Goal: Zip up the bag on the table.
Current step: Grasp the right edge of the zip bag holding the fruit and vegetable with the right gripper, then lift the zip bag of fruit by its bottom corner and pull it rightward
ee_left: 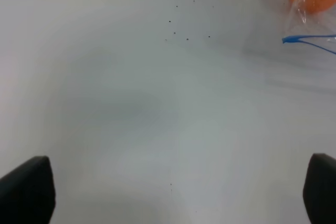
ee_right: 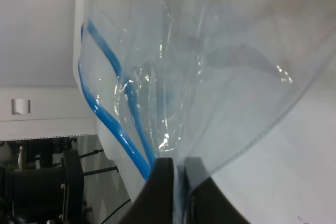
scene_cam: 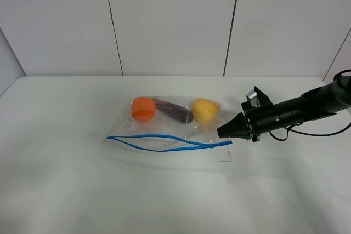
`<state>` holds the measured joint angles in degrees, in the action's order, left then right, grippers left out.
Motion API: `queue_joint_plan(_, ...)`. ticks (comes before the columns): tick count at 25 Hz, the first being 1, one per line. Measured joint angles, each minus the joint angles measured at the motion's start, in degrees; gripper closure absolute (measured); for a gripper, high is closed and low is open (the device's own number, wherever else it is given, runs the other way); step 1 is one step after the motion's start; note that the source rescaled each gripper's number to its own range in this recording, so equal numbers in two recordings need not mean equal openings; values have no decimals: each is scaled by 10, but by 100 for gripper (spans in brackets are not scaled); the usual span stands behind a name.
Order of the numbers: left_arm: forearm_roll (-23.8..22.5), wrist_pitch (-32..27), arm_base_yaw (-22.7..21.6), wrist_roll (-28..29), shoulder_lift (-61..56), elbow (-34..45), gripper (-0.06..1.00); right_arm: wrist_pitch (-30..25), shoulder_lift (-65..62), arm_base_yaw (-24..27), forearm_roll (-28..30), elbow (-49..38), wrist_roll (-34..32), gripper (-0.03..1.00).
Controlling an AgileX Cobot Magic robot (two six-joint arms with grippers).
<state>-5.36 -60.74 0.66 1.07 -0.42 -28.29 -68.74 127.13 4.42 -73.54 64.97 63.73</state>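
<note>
The clear bag [scene_cam: 164,127] lies flat near the middle of the white table [scene_cam: 66,190], with an orange, a dark purple and a yellow fruit showing through it. Its blue zipper strip [scene_cam: 164,142] runs along the near edge, and its two strands gape apart in the middle. My right gripper [scene_cam: 220,132] reaches in from the right and is shut on the bag's right end beside the zipper. The right wrist view shows the dark fingers [ee_right: 164,182] pinching the plastic beside the blue zipper strip [ee_right: 113,129]. My left gripper [ee_left: 173,192] is open over bare table, with the bag's left corner [ee_left: 310,30] far off it.
A few small dark specks [ee_left: 181,27] mark the table left of the bag. The right arm's black cable [scene_cam: 323,133] loops over the table at the right. White wall panels stand behind the table's far edge [scene_cam: 164,76].
</note>
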Motion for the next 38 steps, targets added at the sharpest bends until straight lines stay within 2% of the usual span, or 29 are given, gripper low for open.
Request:
queue_joint_plan(12, 0, 0, 0, 0, 0, 0, -4, -1, -4, 0, -2, 0, -20, 97)
queue_joint_plan(27, 0, 0, 0, 0, 0, 0, -4, -1, -88, 0, 12, 0, -69, 97)
queue_joint_plan(38, 0, 0, 0, 0, 0, 0, -4, -1, -90, 0, 17, 1, -73, 97)
